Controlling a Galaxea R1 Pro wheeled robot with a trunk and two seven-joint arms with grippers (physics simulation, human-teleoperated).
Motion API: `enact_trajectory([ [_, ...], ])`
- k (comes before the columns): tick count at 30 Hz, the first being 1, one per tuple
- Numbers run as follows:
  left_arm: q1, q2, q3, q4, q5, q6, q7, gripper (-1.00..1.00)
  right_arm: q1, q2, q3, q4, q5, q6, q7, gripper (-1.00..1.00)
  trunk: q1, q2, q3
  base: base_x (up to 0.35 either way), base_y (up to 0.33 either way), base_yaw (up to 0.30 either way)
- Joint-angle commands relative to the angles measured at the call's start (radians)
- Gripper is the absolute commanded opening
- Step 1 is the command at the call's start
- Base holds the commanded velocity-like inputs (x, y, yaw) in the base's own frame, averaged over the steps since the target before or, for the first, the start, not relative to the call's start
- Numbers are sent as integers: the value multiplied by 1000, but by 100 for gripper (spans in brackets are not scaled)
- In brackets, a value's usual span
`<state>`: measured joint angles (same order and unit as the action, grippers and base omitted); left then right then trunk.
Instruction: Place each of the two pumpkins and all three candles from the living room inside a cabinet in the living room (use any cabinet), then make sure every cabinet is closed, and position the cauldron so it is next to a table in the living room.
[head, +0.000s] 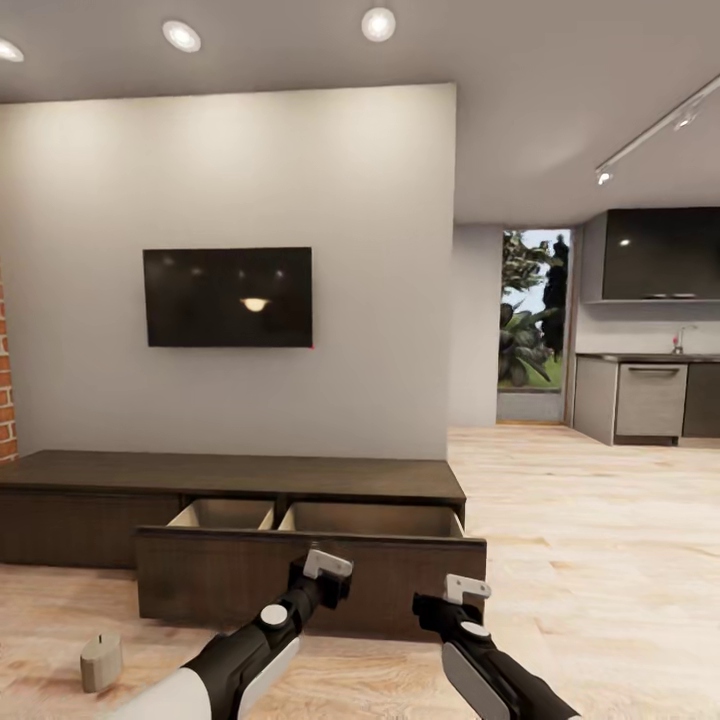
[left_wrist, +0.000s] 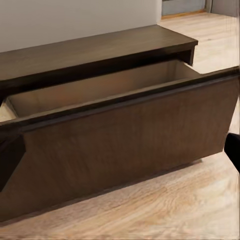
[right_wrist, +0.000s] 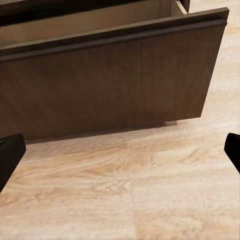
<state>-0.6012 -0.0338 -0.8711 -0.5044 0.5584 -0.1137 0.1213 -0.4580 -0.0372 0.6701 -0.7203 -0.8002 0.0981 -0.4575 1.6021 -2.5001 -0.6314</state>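
Pale wood planks make up the floor (head: 600, 520), running from under the robot out to the far rooms. Nearest, both arms reach forward low over these boards. The left gripper (head: 325, 575) and the right gripper (head: 455, 600) hang just short of the pulled-out drawer front (head: 300, 580); in the wrist views the dark fingertips (right_wrist: 10, 155) sit at opposite edges with mostly the drawer front between them in the left view and bare floor in the right, so both pairs of jaws are spread wide and hold nothing. On the floor on the robot's left stands one short stubby beige candle (head: 101, 660), upright, apart from the cabinet and from the left arm.

Next comes the long, low dark brown wood cabinet (head: 230, 475), set along the wall. Its wide drawer is drawn out toward the robot, showing pale beige insides (head: 225, 515) split by a divider into two compartments; what can be seen of both looks bare. The drawer's right corner juts out into the floor, and open planks stretch freely on that side.

Above the cabinet a flat black TV (head: 227, 297) hangs on the off-white wall (head: 230, 180), with a strip of red brick (head: 6, 380) at the left edge. Farther right the floor runs on to a glass door (head: 535, 320) with greenery outside and to grey kitchen units (head: 645, 395).
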Motion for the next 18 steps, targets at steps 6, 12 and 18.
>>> enact_trajectory([
  [6, -2, -1, -7, 35, 8, -7, -24, 100, -2, -3, 17, -52, 12, -5, -7, 100, 2, -2, -25, 0, 0, 0],
  [12, -2, 0, -7, 40, 8, -6, -28, 100, 0, -10, 14, -138, 45, -6, -9, 100, 5, -4, -48, 0, 0, 0],
  [18, -2, 0, -6, 38, 9, -6, -24, 100, 1, -7, 14, -164, 64, -6, -17, 100, 6, -4, -56, 0, 0, 0],
])
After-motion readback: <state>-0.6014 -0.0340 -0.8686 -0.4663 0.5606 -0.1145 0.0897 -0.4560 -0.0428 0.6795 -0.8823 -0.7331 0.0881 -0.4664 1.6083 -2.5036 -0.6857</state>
